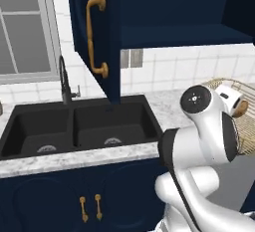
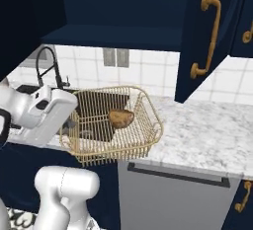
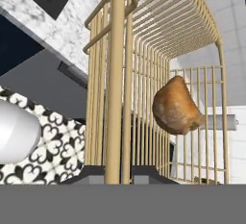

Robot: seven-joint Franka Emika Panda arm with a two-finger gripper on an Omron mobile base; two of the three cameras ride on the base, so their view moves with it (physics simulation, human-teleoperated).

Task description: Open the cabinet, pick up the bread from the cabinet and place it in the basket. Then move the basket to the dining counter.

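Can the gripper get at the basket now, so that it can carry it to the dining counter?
Probably yes: the gripper looks shut on the rim of the basket, and nothing stands between them. The bread lies inside.

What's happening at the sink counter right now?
The gripper is shut on the rim of the basket, which is held in the air in front of the marble counter beside the black sink. The bread already lies inside the basket. The cabinet above hangs open. The basket hasn't gone to the dining counter yet.
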